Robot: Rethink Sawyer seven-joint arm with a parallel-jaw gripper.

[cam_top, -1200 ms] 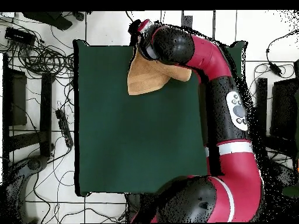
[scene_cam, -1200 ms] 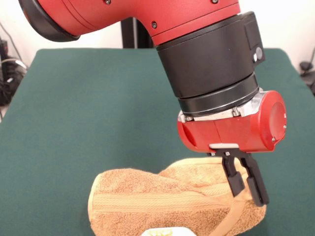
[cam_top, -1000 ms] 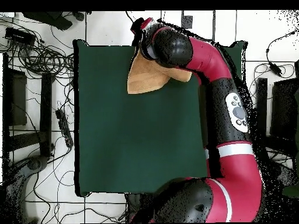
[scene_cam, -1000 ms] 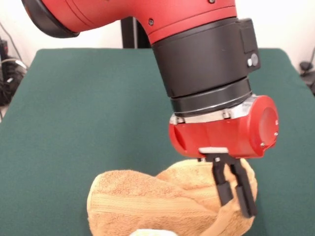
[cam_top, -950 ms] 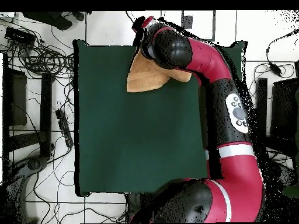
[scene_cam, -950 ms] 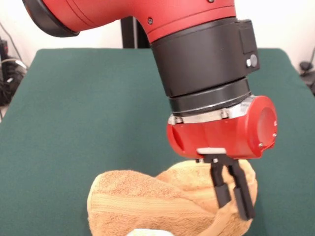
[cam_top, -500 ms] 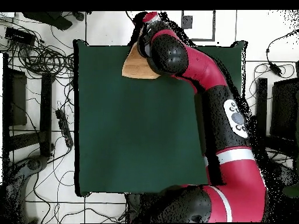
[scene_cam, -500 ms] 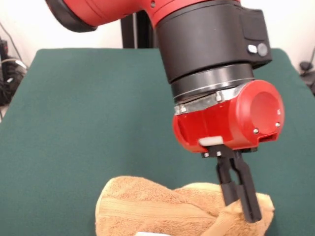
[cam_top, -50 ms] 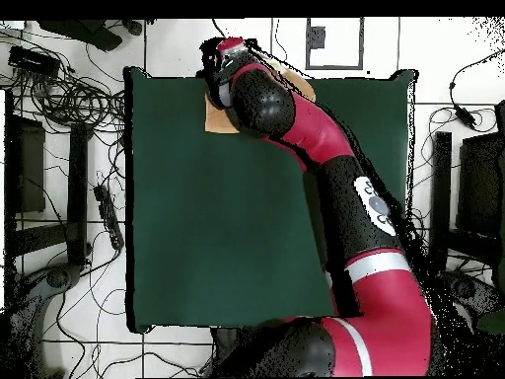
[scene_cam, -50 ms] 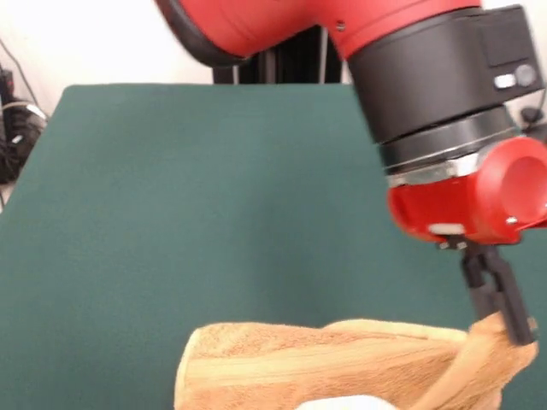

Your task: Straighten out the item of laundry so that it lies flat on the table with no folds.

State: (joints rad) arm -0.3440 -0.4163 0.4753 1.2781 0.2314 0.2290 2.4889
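Note:
The orange-tan item of laundry (scene_cam, -50 ms: 325, 363) lies bunched in a long low roll at the near edge of the green table (scene_cam, -50 ms: 171, 213), with a woven band running along it. My gripper (scene_cam, -50 ms: 515, 326) hangs at the towel's right end, its black fingers (scene_cam, -50 ms: 496, 295) shut on a raised corner of the cloth. In the overhead view the red arm covers most of the towel. Only a strip of it (cam_top, -50 ms: 215, 120) and another bit (cam_top, -50 ms: 296, 84) show at the table's (cam_top, -50 ms: 217, 227) top edge, and the gripper's fingers are hidden there.
The towel sits right at the table's edge. Cables (cam_top, -50 ms: 59, 89) and dark equipment (cam_top, -50 ms: 25, 168) lie on the tiled floor left of the table in the overhead view. A small pale patch (scene_cam, -50 ms: 342, 401) shows at the bottom edge, in front of the towel.
In the front view the arm has swung right, pulling the gripped corner with it. The towel has stretched from a humped bundle into a longer, lower roll.

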